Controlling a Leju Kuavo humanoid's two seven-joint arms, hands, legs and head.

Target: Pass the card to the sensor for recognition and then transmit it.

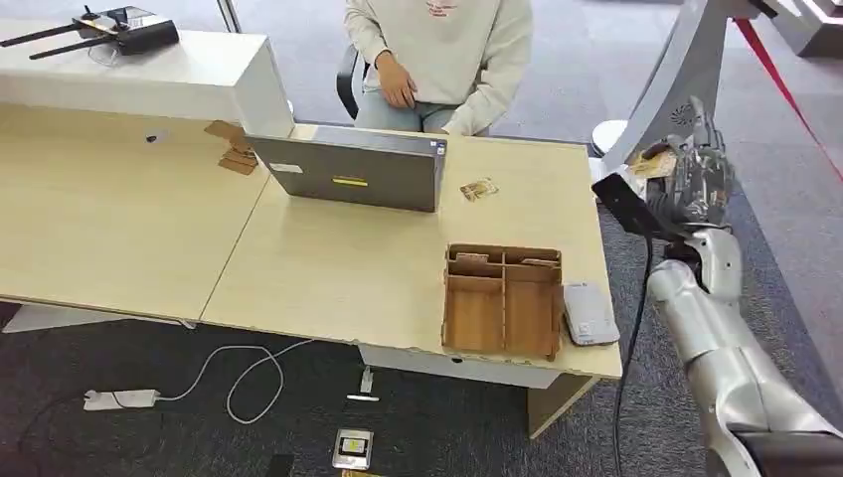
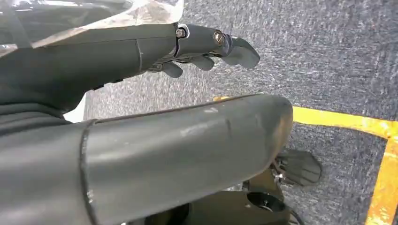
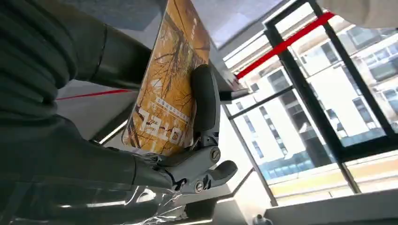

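Observation:
My right hand (image 1: 701, 174) is raised in the air off the desk's right end. It pinches an orange card (image 3: 169, 93) printed with bare branches and lettering between thumb and fingers (image 3: 205, 101). In the head view an edge of the card (image 1: 654, 159) shows beside the hand. The white sensor pad (image 1: 590, 313) lies flat near the desk's front right corner, below and to the left of the hand. My left hand (image 2: 117, 56) hangs over grey carpet with its fingers loosely extended and nothing in them.
A wooden divided box (image 1: 503, 301) sits right beside the sensor. A second card (image 1: 478, 189) lies behind it, next to a grey laptop (image 1: 350, 169). A person (image 1: 437, 55) sits behind the desk (image 1: 348, 268). A black cable (image 1: 636, 328) hangs along my right forearm.

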